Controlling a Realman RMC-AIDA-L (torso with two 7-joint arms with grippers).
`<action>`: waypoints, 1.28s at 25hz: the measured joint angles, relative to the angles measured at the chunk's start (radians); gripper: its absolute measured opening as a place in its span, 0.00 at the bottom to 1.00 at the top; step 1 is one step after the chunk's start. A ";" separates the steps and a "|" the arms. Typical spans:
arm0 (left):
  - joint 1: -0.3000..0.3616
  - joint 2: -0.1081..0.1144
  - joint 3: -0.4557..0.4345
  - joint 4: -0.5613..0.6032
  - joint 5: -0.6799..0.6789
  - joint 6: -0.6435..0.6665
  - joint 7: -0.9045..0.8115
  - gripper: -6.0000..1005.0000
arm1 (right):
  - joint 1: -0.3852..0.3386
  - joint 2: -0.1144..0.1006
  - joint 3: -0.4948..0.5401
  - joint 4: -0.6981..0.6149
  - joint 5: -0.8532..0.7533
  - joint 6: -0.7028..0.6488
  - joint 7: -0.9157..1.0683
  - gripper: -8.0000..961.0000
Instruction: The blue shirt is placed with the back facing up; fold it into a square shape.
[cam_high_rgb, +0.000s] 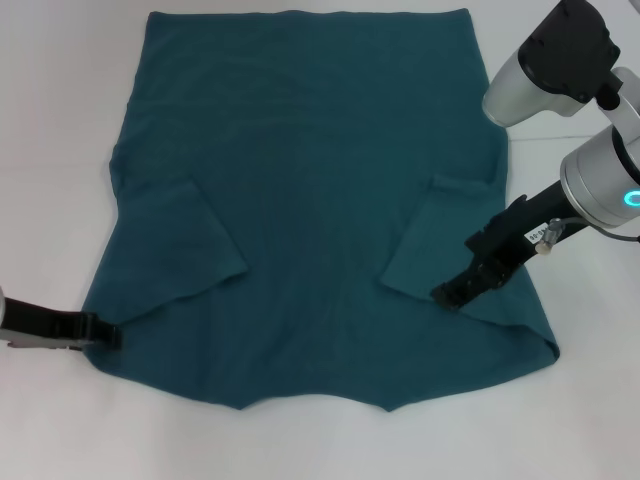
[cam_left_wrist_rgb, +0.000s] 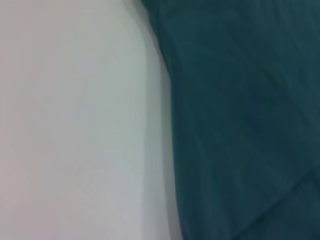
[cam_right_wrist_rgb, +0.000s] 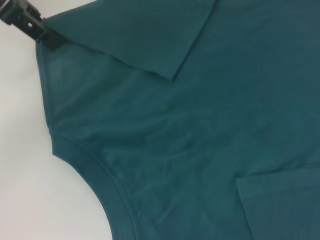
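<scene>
You see even, bright overhead light on the white table (cam_high_rgb: 60, 120), with faint soft shadows. The left wrist view is heavily blurred, perhaps too close to focus; the others look sharp.

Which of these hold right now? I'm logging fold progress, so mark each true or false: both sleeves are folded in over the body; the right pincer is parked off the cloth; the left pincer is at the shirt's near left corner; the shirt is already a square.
1. Both sleeves of the blue shirt are folded inward over the body. True.
2. The right pincer is parked off the cloth. False: it is over the shirt's right side, beside the folded sleeve.
3. The left pincer is at the shirt's near left corner. True.
4. The shirt is already a square. False: it lies spread out on the table.
</scene>
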 joint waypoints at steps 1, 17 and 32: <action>-0.004 0.000 0.010 -0.006 0.006 0.000 -0.002 0.62 | -0.002 0.000 0.000 0.000 0.000 0.002 0.000 0.96; -0.018 0.001 0.030 -0.011 0.012 0.015 -0.003 0.10 | -0.019 0.001 0.021 0.009 -0.002 0.019 0.034 0.96; -0.039 0.006 0.031 -0.011 0.003 0.032 0.028 0.03 | -0.072 0.000 0.102 0.016 -0.185 -0.050 0.255 0.95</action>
